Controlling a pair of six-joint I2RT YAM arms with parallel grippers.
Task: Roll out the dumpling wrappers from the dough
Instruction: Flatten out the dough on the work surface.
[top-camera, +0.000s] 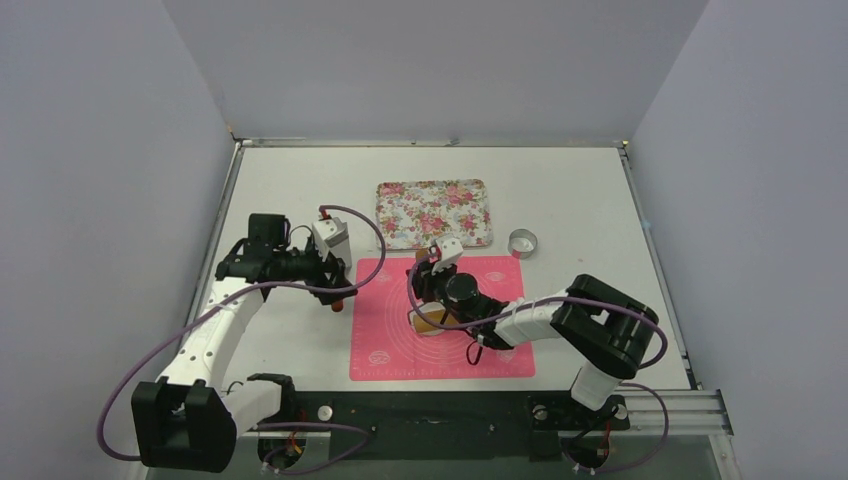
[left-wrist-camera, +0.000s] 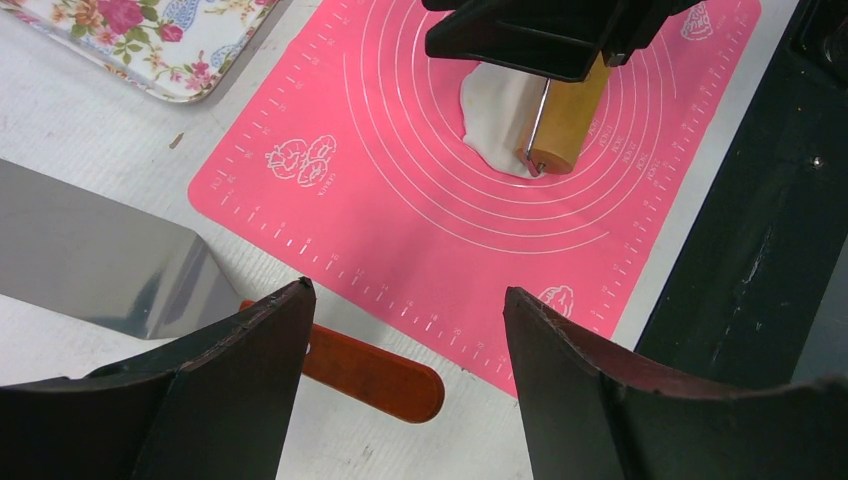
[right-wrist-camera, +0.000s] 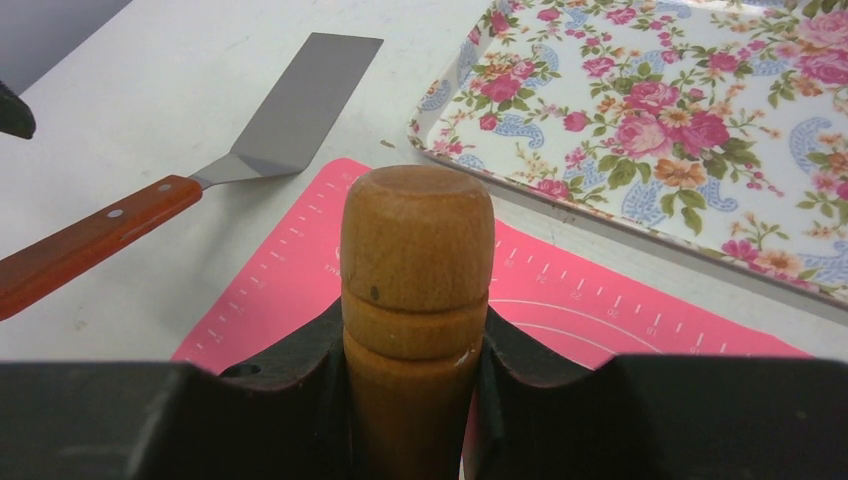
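Right gripper (right-wrist-camera: 415, 345) is clamping a brown wooden roller (left-wrist-camera: 567, 110) onto flat white dough (left-wrist-camera: 490, 110).
Left gripper (left-wrist-camera: 405, 335), fingers spread apart, is hovering over an orange-handled steel spatula (left-wrist-camera: 372, 377) left of the pink mat (left-wrist-camera: 400, 200).

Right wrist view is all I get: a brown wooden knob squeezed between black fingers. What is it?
Observer: The handle of a small wooden roller, held by the right hand, its drum resting on a pink silicone mat.
Operator: Anything under it?
Observer: A flattened white sheet of dough, partly under the drum.
Operator: And the other hand?
Observer: The left hand hangs open, empty, over the orange-handled metal spatula.
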